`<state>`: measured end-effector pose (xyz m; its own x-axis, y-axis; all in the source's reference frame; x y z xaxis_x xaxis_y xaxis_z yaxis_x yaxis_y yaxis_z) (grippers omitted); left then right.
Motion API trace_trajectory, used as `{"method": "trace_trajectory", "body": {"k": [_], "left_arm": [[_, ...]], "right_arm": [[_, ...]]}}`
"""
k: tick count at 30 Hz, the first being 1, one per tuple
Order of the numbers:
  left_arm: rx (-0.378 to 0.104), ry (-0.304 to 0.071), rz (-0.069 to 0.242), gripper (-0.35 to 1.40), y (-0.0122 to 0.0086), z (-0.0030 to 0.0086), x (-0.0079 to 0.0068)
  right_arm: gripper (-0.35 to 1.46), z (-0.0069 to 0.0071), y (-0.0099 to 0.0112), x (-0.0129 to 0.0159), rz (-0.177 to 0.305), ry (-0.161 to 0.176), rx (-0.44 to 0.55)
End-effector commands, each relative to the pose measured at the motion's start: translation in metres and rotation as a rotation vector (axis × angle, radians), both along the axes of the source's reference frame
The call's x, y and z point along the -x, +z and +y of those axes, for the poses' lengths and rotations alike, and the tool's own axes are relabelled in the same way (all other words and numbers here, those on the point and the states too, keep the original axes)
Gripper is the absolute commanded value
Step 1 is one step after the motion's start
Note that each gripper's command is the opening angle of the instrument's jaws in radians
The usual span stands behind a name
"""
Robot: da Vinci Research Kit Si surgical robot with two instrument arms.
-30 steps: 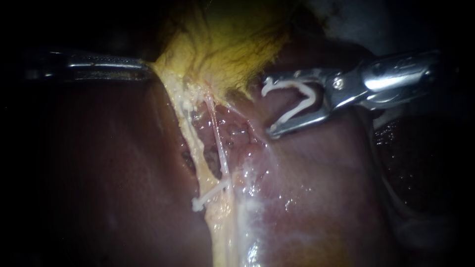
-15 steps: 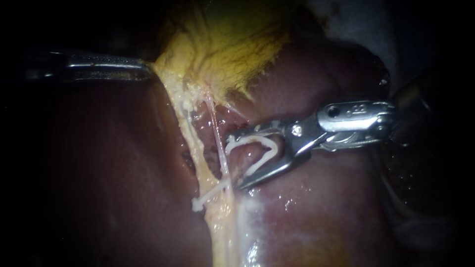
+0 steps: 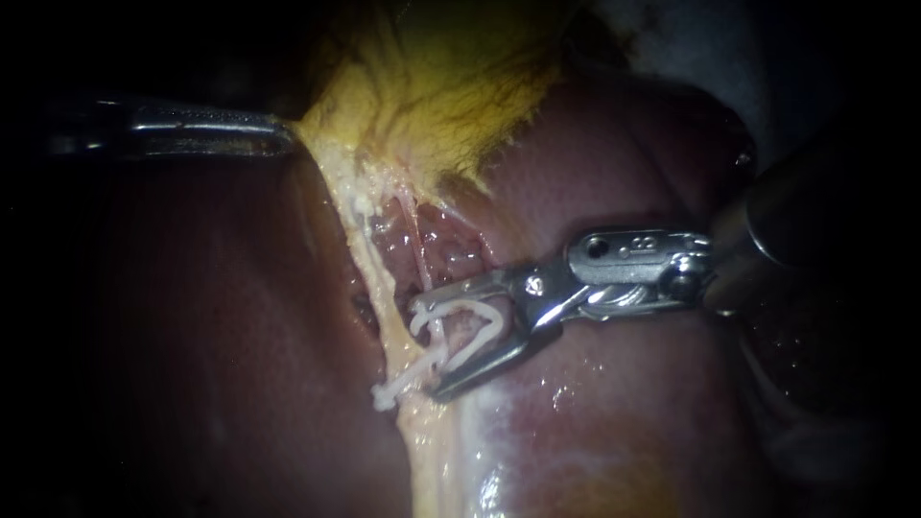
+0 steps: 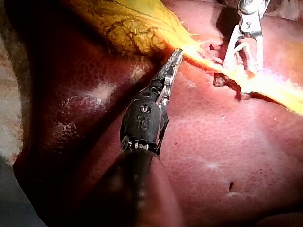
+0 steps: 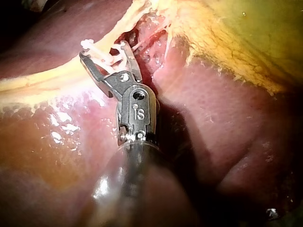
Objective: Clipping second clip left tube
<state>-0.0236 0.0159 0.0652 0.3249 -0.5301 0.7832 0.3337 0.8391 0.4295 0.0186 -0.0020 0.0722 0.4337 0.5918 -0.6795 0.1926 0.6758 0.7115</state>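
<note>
Just above the placed clip (image 3: pixel 408 376) on the thin tube (image 3: pixel 419 251), the right instrument (image 3: pixel 429 348) holds 1 loaded clip (image 3: pixel 472 326) in wide-spread jaws to the right of that tube. Farther above, the left instrument (image 3: pixel 278 134) has its jaws closed on the gallbladder (image 3: pixel 451 86) edge, over wet, glistening liver (image 3: pixel 595 384).

I record a pale, mottled surface (image 4: pixel 8 101) showing just past the liver's outer edge; I cannot tell its material. The liver (image 4: pixel 222 142) lies directly on it and covers nearly all of it. Only a narrow strip of the surface remains exposed beside the organ.
</note>
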Motion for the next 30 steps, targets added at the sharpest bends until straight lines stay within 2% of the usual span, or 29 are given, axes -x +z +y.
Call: {"method": "trace_trajectory", "body": {"k": [1,9,14,17,21,30], "left_arm": [[0.0,0.0,0.0,-0.35,0.0,0.0,0.0],[0.0,0.0,0.0,-0.35,0.0,0.0,0.0001],[0.001,-0.001,0.001,-0.35,0.0,-0.0001,0.0001],[0.001,-0.001,0.001,-0.35,0.0,-0.0001,0.0002],[0.001,-0.001,0.001,-0.35,0.0,-0.0001,0.0002],[0.001,-0.002,0.001,-0.35,0.0,-0.0001,0.0003]], "right_arm": [[0.58,0.0,0.0003,0.0001,-0.003,0.001,-0.002],[0.58,0.0001,0.0021,-0.0005,-0.012,0.007,-0.011],[0.59,-0.0001,0.0027,-0.0016,0.003,0.02,-0.026],[0.59,-0.0002,0.0027,-0.0023,0.021,0.025,-0.045],[0.59,-0.0003,0.0025,-0.003,0.035,0.012,-0.065],[0.6,-0.0013,0.0015,-0.0042,0.077,0.037,-0.113]]}}
